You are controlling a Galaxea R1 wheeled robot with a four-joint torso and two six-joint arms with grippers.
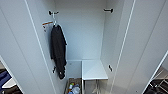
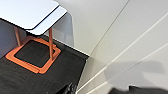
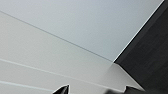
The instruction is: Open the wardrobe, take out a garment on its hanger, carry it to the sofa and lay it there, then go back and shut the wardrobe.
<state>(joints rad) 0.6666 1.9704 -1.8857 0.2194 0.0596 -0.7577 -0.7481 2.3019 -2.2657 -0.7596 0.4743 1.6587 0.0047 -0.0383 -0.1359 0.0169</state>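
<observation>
Wardrobe (image 1: 82, 37) stands open, both doors swung wide. Black shirt (image 1: 58, 51) hangs from hook on its left wall; white garment not seen inside. Finger state on both arms: cannot tell. Closing step: push doors evenly, clear of shelf (image 1: 93, 70).

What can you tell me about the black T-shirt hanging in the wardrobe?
The black T-shirt hangs limp on a white hanger from a black hook high on the left inner wall of the open wardrobe. Soft dark cloth, bunched in folds, drooping to about the height of the white shelf. Its hem ends above a bin of small items.
</observation>
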